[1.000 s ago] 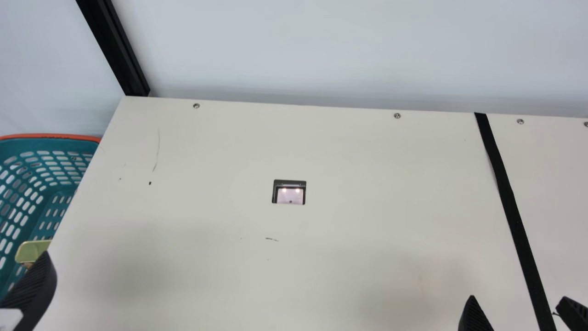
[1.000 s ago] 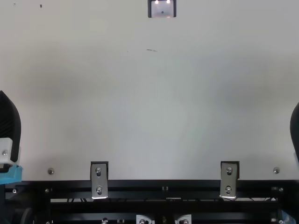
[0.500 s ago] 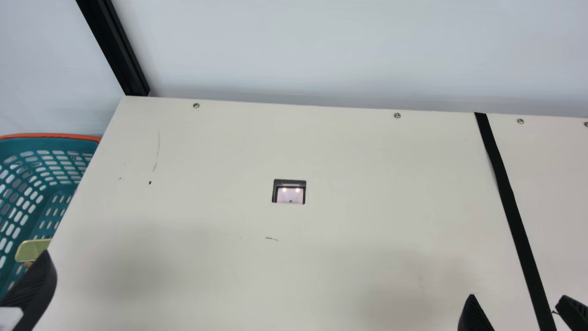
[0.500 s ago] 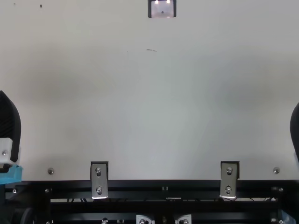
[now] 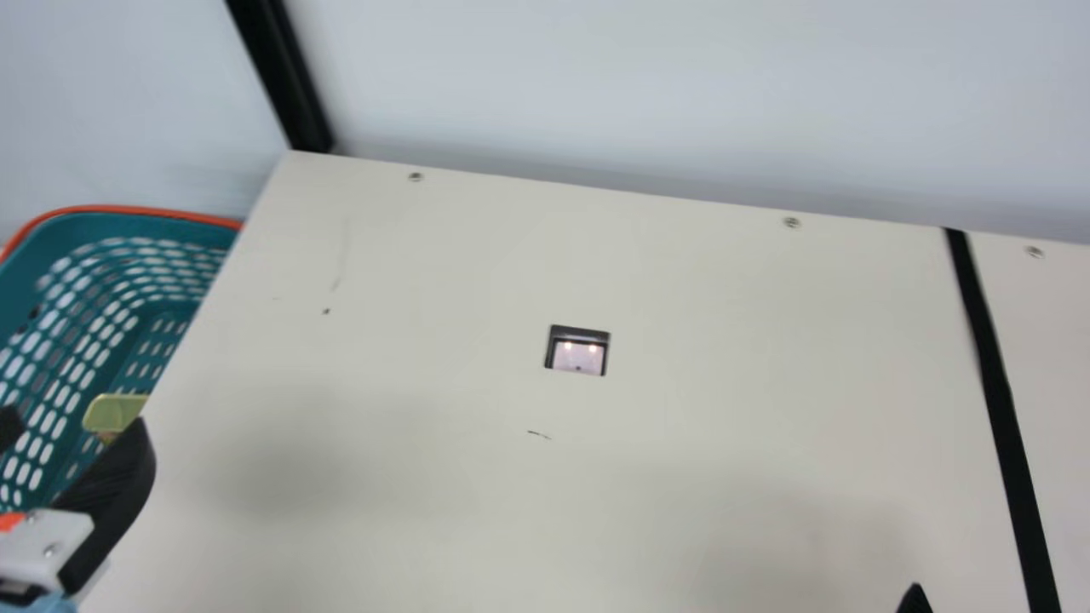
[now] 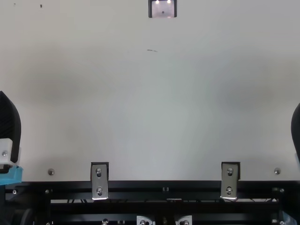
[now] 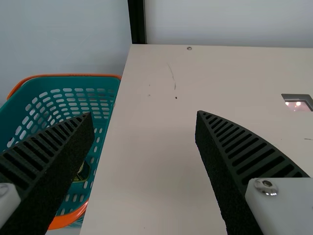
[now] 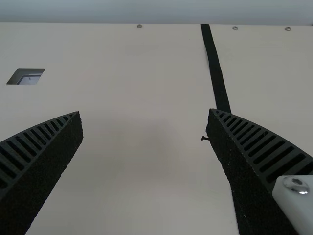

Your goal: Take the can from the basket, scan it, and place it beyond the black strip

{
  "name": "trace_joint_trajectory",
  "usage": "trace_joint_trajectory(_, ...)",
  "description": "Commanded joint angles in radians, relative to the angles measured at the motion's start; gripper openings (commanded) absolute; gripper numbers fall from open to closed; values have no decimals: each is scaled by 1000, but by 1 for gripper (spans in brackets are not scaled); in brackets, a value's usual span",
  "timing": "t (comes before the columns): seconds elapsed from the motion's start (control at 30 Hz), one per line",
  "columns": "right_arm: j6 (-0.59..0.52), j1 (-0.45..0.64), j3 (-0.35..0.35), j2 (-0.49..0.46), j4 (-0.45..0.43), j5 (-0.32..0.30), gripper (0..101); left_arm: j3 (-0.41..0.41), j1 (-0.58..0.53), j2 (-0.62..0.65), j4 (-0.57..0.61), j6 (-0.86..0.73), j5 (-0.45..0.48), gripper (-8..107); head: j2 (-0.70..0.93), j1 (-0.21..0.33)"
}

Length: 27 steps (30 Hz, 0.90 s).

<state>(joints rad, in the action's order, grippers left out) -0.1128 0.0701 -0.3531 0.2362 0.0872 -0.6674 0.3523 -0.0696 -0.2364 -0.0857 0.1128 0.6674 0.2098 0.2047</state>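
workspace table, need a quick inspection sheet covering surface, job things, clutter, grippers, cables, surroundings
Surface: cream table, with a few dark specks and short marks; screws along the far edge.
Job's things: basket at the left side, a yellow-green item inside, probably the can; scanner window lit; black strip laid toward the right.
Clutter: small dark scrap near the strip.
Grippers: left gripper and right gripper both open, holding nothing.
Cables: what look like thin wires in the near frame.
Surroundings: pale wall, black post.
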Motion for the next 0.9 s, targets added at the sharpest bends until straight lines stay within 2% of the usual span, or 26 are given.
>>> trace_joint_trajectory(0.0,0,0,0,0,0,0,101,0,0,0,0,0,0,90,39,8)
trace_joint_trajectory(0.4,0,0,0,0,0,0,101,0,0,0,0,0,0,90,226,55)
trace_joint_trajectory(0.73,0,0,0,0,1,0,101,0,0,0,0,0,0,90,267,137)
trace_joint_trajectory(0.87,0,0,0,0,1,0,101,0,0,0,0,0,0,90,266,153)
